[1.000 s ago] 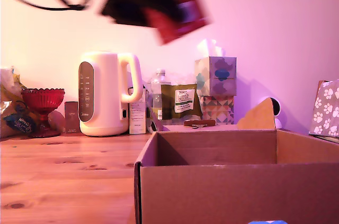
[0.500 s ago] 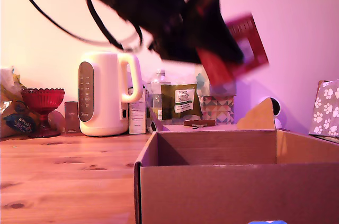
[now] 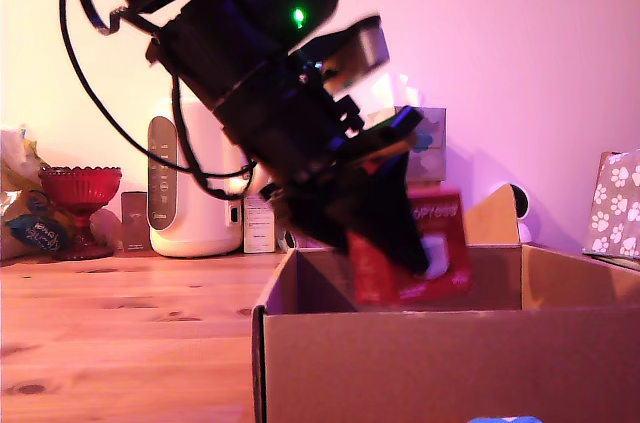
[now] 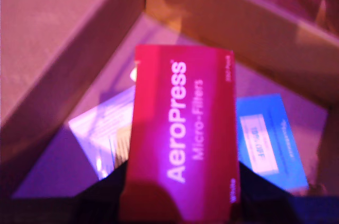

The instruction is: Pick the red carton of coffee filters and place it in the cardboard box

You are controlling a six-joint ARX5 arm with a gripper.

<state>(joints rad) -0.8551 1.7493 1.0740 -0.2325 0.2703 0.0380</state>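
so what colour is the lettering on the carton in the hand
White on the red carton, clearest in the wrist view.

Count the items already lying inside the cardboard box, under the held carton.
2 visible in the wrist view: a pale printed packet to one side of the red carton of coffee filters and a blue packet to the other. The carton may hide more.

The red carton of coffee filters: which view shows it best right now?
The wrist view: the red carton of coffee filters is in the middle of the frame, its white AeroPress Micro-Filters lettering readable, above the cardboard box interior. The exterior view shows the carton blurred, partly hidden by the gripper, low at the box opening.
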